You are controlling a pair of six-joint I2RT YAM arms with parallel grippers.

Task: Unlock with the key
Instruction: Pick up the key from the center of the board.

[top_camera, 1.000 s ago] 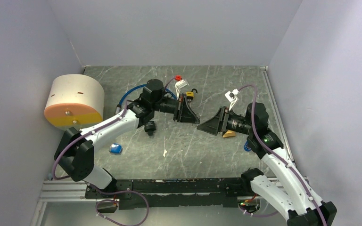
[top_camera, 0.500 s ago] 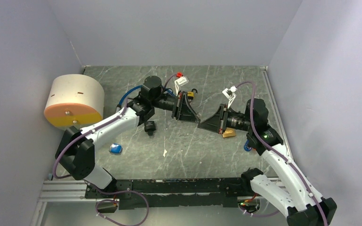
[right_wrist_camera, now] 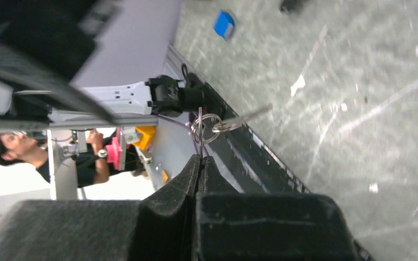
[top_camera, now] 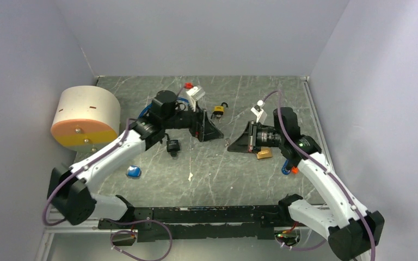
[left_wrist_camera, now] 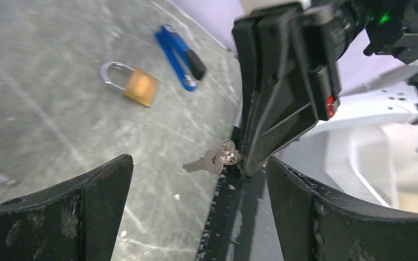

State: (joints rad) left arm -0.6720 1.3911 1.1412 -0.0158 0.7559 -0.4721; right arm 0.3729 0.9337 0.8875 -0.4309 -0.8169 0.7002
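Observation:
My right gripper [right_wrist_camera: 200, 161] is shut on a small silver key [right_wrist_camera: 243, 117], with its ring and a second key hanging beyond the fingertips above the table. The left wrist view shows the same keys at the right gripper's tip, in front of and between my left fingers [left_wrist_camera: 81, 212]. My left gripper [top_camera: 213, 132] is open and holds nothing, facing the right gripper [top_camera: 232, 145] across a small gap. A brass padlock [top_camera: 264, 154] lies under the right arm, and it also shows as the brass padlock [left_wrist_camera: 133, 85] in the left wrist view. A yellow-and-black padlock [top_camera: 217, 111] lies behind the grippers.
A cream drum with an orange-yellow face [top_camera: 85, 117] stands at the left wall. A blue piece [top_camera: 134, 172], a black piece [top_camera: 172, 147] and a white scrap [top_camera: 190, 176] lie on the table. A blue-and-orange tool [top_camera: 289, 169] lies by the right arm. A black rail [top_camera: 196, 215] runs along the near edge.
The right gripper has shut on a key. The left gripper, which was shut, has opened and drawn back to the left, away from the right gripper.

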